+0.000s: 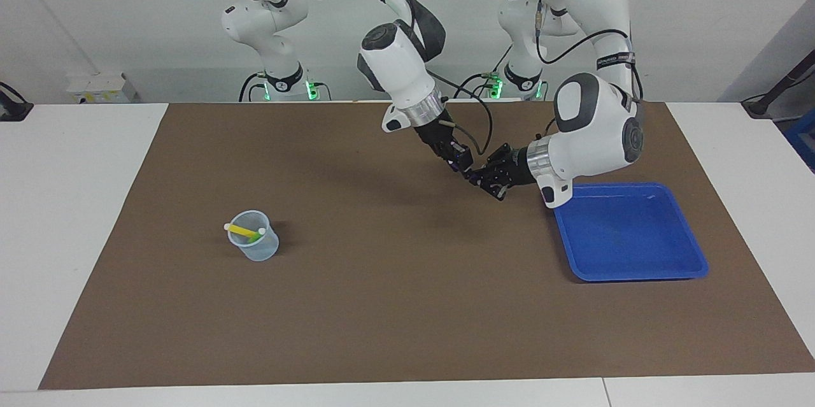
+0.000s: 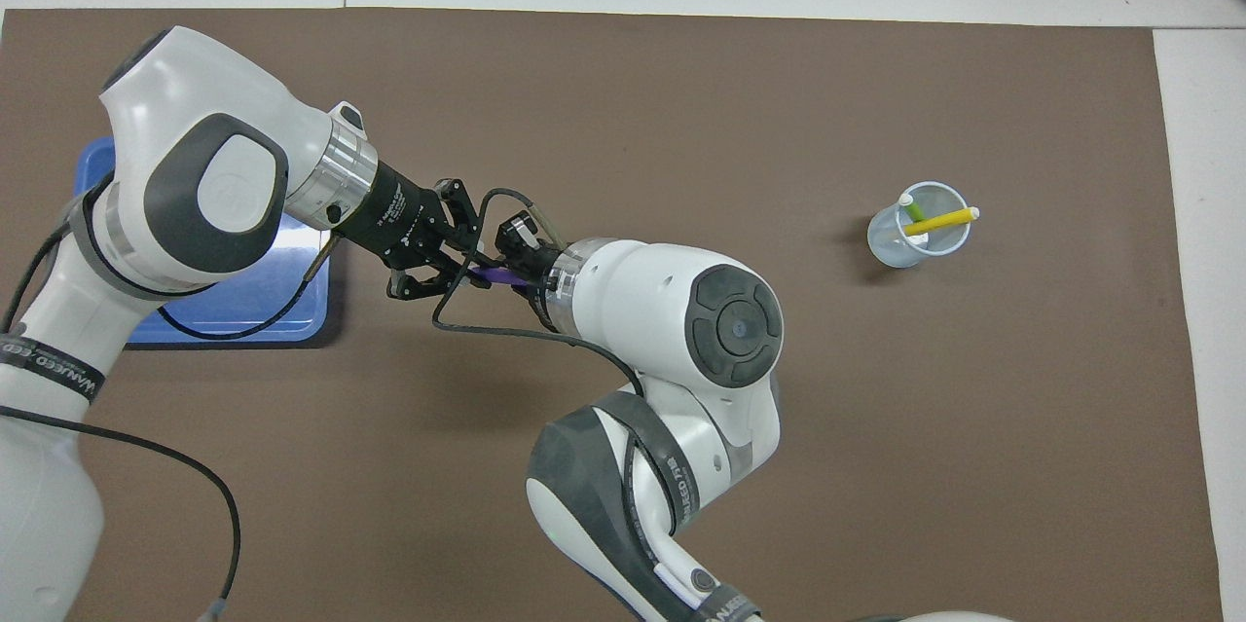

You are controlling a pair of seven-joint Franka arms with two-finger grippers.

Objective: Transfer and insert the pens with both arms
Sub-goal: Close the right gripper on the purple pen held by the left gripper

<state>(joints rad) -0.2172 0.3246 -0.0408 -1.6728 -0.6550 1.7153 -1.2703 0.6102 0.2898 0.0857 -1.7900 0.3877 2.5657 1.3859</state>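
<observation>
Brown mat (image 1: pixel 382 305) carries a blue tray (image 1: pixel 637 267) at the left arm's end and a clear cup (image 1: pixel 253 244) at the right arm's end, yellow pen (image 1: pixel 242 229) and green pen (image 2: pixel 915 210) already inside. Both arms slant down to meet over mid-mat, likely a handover. Left gripper (image 1: pixel 479 175) clamps the purple pen (image 2: pixel 498 278). Right gripper (image 1: pixel 460 160) sits on the pen's other end; grip unclear.

White tabletop (image 1: pixel 76 203), one brown mat (image 1: pixel 395 305) covering most of it. On mat: blue tray (image 1: pixel 694 264) toward left arm's end; clear cup (image 1: pixel 258 251) toward right arm's end.
</observation>
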